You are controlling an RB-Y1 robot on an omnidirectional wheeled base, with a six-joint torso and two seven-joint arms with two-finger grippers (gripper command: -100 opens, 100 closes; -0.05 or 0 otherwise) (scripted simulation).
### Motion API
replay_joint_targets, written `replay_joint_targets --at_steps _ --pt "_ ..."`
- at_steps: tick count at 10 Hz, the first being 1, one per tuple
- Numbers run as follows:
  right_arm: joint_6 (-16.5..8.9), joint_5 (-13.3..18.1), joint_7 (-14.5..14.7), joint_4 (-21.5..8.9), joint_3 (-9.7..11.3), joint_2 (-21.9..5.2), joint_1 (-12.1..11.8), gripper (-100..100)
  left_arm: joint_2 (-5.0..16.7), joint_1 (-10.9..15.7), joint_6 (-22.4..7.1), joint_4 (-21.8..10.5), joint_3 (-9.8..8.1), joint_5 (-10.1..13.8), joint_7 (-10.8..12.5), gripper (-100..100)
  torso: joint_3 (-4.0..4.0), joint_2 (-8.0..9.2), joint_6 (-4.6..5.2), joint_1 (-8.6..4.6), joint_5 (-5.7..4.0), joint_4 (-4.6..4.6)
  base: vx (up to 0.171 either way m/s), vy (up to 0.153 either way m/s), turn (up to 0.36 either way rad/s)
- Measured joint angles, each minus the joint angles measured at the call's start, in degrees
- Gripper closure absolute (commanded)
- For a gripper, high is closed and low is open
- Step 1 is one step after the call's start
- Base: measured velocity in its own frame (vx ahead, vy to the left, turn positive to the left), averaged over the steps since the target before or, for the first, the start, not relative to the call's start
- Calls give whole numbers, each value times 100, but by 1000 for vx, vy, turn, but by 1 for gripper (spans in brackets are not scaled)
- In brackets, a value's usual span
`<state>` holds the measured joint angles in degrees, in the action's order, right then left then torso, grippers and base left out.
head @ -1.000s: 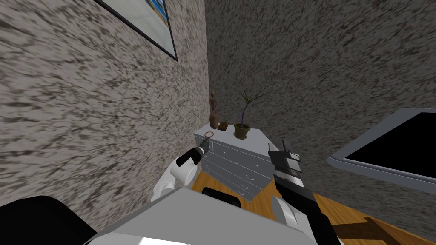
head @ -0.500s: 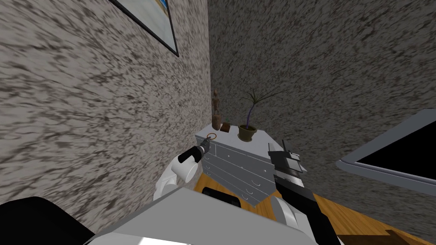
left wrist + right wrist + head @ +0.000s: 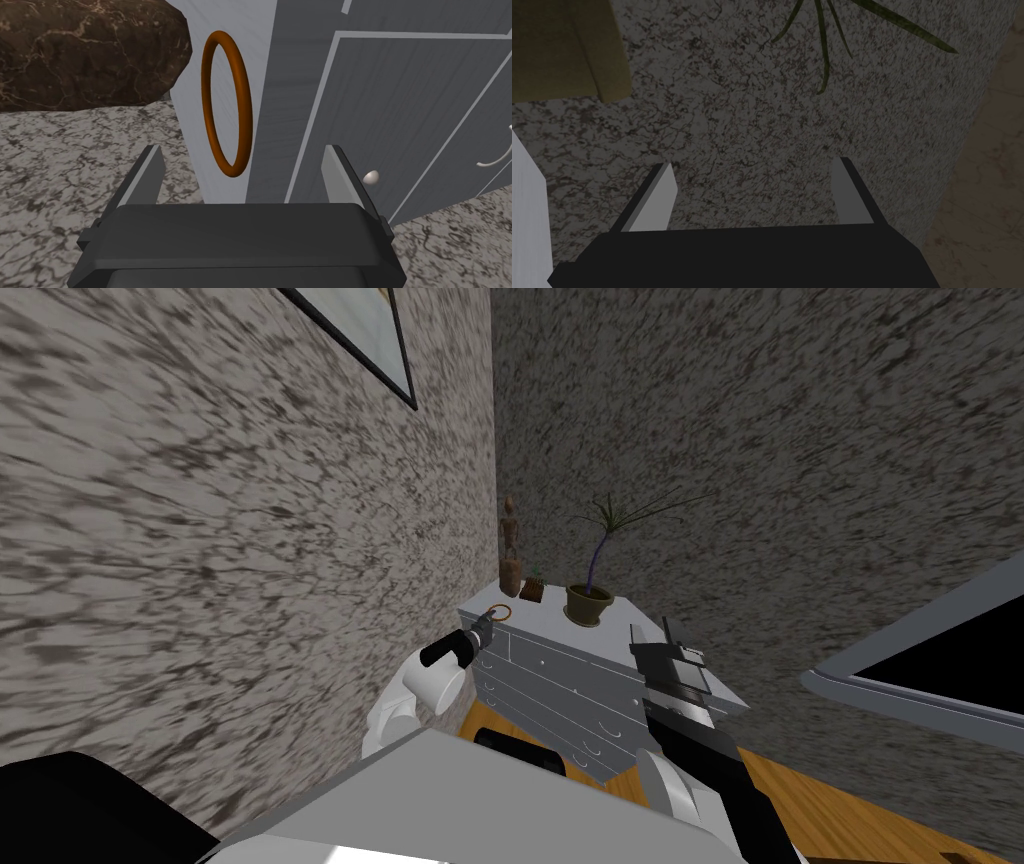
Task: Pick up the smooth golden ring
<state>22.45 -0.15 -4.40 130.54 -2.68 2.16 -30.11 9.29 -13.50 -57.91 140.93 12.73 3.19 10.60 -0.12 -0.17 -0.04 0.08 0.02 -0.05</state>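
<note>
My left gripper [image 3: 242,148] is spread wide, with the orange-brown ring [image 3: 245,107] just ahead on the dresser [image 3: 400,100]. Farther along, the pot [image 3: 588,604] holds a plant [image 3: 601,550]. My right gripper [image 3: 754,167] is wide too.

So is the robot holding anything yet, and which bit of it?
Nothing is held. The left gripper has its jaws open near the ring, which lies untouched on the dresser. The right gripper is open and empty.

The head view's top edge cuts the framed picture [image 3: 365,328]. A brown marbled lump [image 3: 85,50] runs off the left wrist view. The item [image 3: 533,588] beside the figurine [image 3: 511,538] is too small to name.
</note>
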Motion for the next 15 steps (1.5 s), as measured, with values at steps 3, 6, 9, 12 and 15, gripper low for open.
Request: replay_joint_targets --at_steps 3,6,9,12,15 --pt "0 0 0 0 0 0 0 0 -28 37 69 -109 1 -22 -8 100 4 7 0 -11 -3 2 31 -5 -11" --pt "0 0 0 0 0 0 1 0 -28 36 68 -107 1 -22 -8 100 13 21 0 -9 -2 5 0 0 0" --pt "0 0 0 0 0 0 1 0 -28 37 68 -107 1 -22 -8 -100 14 22 0 -9 -2 6 -25 6 11" --pt "0 0 0 0 1 0 2 0 180 307 -252 -196 -63 331 -60 -100 38 64 1 -4 -1 15 -105 9 4" --pt "0 0 0 0 1 0 1 0 400 679 -606 -392 -116 740 -94 -100 22 37 1 -9 -2 9 -37 0 -11"
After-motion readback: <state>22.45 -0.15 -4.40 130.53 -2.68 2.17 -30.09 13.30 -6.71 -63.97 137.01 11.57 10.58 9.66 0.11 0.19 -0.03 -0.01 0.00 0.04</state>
